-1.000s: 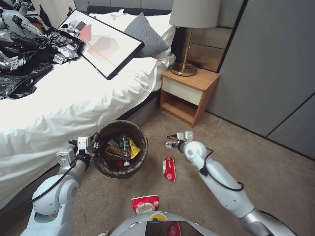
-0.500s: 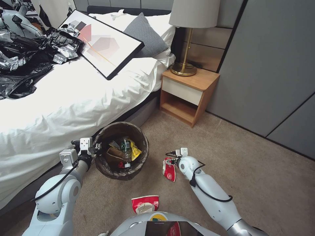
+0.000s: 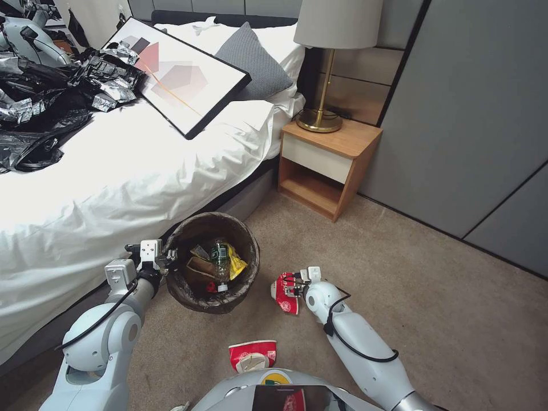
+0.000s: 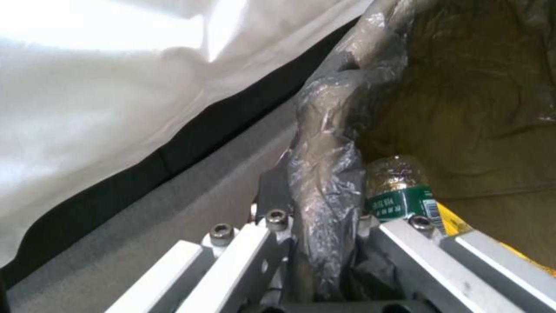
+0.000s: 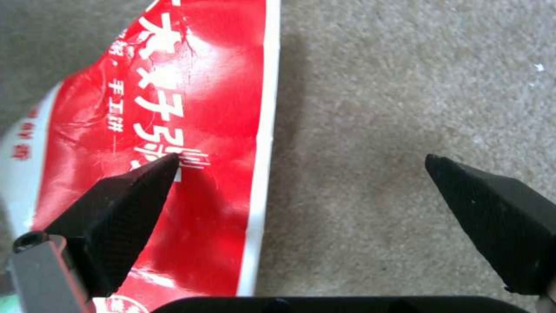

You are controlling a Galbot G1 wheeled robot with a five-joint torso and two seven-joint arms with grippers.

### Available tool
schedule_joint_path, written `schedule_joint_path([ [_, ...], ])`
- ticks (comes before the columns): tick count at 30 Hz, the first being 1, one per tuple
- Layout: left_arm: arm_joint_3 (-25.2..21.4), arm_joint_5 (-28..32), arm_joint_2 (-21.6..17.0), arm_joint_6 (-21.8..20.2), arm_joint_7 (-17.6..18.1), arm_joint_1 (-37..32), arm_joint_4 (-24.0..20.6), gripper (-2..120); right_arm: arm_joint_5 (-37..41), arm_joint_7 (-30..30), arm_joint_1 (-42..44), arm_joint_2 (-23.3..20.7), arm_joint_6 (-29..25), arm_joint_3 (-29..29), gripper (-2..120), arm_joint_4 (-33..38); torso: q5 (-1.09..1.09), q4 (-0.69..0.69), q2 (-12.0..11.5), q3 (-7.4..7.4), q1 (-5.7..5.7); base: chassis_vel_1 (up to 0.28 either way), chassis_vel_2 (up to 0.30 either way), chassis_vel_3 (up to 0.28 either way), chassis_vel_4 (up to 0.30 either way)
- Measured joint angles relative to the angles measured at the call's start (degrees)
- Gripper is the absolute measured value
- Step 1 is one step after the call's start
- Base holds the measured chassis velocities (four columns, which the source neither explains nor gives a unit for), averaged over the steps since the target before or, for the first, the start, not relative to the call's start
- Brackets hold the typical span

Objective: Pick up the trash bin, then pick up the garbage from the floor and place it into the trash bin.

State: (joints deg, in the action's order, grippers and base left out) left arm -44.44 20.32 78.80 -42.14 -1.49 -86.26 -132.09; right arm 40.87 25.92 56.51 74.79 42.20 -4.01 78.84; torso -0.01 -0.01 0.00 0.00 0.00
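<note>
A wheeled robot works a bedroom floor beside a white bed [image 3: 114, 171]. Its left gripper [image 3: 162, 260] is clamped on the rim of the trash bin [image 3: 188, 297], the bag-lined rim pinched between its fingers [image 4: 243, 252] in the left wrist view. The bin is held above the tan carpet [image 3: 399, 297] against the bed's edge and holds one green-labelled bottle [image 3: 218, 258], one yellow wrapper [image 3: 235, 262] and one tan paper bag [image 3: 197, 269]. Two crushed red-and-white paper bowls lie on the carpet: one [image 3: 252, 355] near the robot's base, the other bowl [image 3: 283, 294] just right of the bin. The right gripper [image 3: 292, 283] hangs at this second bowl, its two black fingertips [image 5: 133, 191] spread wide, one over the red paper and one over bare carpet.
</note>
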Motion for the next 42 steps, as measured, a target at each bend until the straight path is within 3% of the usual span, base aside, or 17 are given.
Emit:
schedule_joint_path([
  [14,-0.2,-0.5,0.1,0.0,-0.8,-0.4,0.1,0,-1.2,0.6,1.0,0.6,-0.1,1.7,100,2.1,0.01,0.02,0.0,0.00,0.00,0.000,0.000,0.000,0.000],
  [22,-0.2,-0.8,0.1,0.0,-1.1,-0.1,0.6,0,5.9,3.5,3.7,-5.8,0.0,1.1,100,14.3,0.01,0.00,0.0,0.00,0.00,0.000,0.000,0.000,0.000],
  [26,0.2,-1.1,0.3,0.1,-1.1,0.0,0.6,0,7.4,3.7,3.8,-6.5,0.0,1.9,100,16.9,0.01,0.00,0.0,0.00,0.00,0.000,0.000,0.000,0.000],
  [32,-0.1,-1.1,0.2,0.1,-1.1,-0.1,0.5,0,7.6,3.5,2.8,-5.1,-0.1,3.4,100,15.9,0.00,0.02,0.0,0.00,0.00,0.000,0.000,0.000,0.000],
  [42,-0.2,-1.1,0.3,0.2,-1.1,0.0,0.6,0,6.4,2.1,0.6,-2.5,-0.1,5.0,100,8.4,0.00,0.00,0.0,0.00,0.00,0.000,0.000,0.000,0.000],
])
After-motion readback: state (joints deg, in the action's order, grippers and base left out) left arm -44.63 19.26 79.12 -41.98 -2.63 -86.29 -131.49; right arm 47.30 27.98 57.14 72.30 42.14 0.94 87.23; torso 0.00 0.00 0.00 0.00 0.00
